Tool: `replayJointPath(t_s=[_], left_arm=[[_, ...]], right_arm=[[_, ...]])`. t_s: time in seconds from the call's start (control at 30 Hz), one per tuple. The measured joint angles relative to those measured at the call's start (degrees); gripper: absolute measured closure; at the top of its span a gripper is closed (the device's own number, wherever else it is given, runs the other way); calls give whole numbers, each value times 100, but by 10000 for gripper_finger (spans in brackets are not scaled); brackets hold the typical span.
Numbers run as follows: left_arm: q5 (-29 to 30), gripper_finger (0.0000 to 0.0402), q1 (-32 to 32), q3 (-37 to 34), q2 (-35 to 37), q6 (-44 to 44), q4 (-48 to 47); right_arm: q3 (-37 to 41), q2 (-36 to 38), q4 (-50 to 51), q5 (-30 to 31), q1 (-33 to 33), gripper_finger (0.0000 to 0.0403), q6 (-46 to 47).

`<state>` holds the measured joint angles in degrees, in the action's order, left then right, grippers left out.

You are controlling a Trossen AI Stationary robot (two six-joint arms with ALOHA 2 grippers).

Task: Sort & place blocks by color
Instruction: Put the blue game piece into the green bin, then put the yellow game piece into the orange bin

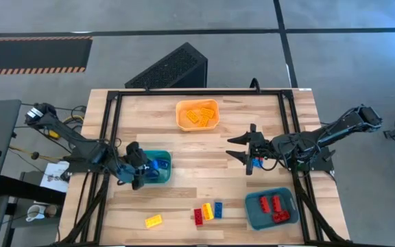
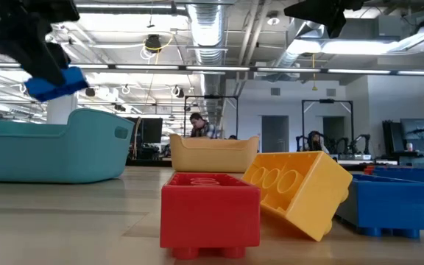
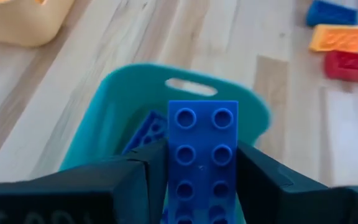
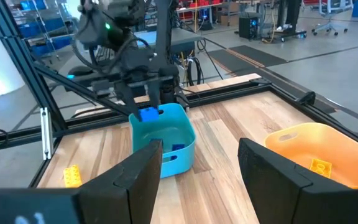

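My left gripper [image 1: 138,171] is shut on a blue studded block [image 3: 202,149] and hangs over the left teal bin [image 1: 162,156], which has another blue block [image 3: 145,132] inside. In the low view the held block [image 2: 54,83] is above that bin's rim [image 2: 50,151]. My right gripper [image 1: 248,148] is open and empty above the table's middle right. One yellow block [image 1: 153,221] lies loose on the table near the near edge. A red [image 1: 198,217], a yellow [image 1: 208,211] and a blue block [image 1: 218,209] lie side by side there. My left gripper pinches the blue block between its two fingers [image 3: 138,180], one on each long side [image 3: 173,168]. The fingers point across the block's length. Its studded face shows towards the wrist camera, and its far end sticks out past the fingertips. The block is lifted clear above the teal bin.
An orange bin [image 1: 197,114] with yellow blocks stands near the far edge. A second teal bin [image 1: 271,209] with red blocks sits at the near right corner. A black frame [image 1: 108,130] borders the table. People and desks show in the room beyond.
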<state>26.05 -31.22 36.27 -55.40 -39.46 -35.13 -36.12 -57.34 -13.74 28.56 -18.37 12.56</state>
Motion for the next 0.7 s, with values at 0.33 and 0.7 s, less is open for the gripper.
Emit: replayJointPath(t_s=[0.33, 0.7], left_arm=[[-4, 256, 0, -194, -7, -335, 30], [-376, 125, 0, -191, -7, -480, 25]], right_arm=[[0, 0, 6, 0, 0, 168, -2], [0, -9, 4, 0, 0, 168, -4]])
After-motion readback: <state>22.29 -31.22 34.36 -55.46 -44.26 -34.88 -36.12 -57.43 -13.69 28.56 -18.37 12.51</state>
